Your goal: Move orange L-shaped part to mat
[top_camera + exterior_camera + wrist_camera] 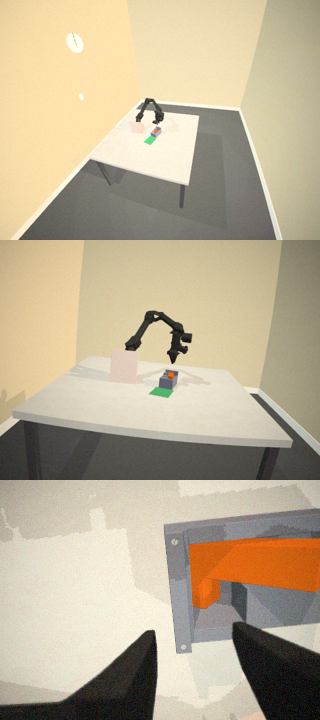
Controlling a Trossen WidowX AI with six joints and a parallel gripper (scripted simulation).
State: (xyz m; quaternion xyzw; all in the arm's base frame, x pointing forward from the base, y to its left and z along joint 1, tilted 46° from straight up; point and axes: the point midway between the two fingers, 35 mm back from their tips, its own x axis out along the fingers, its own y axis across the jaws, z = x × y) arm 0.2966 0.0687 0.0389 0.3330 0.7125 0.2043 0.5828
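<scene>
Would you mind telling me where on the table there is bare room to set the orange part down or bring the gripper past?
The green mat, directly in front of the grey tray, has nothing on it. The table shows bare surface in front of the mat and to the tray's right. It is tighter to the tray's left, where the pink panel stands upright. The gripper hangs open above the tray.

Hand (155,121) above tray (156,133); mat (150,140) beside.

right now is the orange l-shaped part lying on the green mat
No, the orange L-shaped part sits tipped up in the grey tray, and the green mat beside it carries nothing.
</scene>
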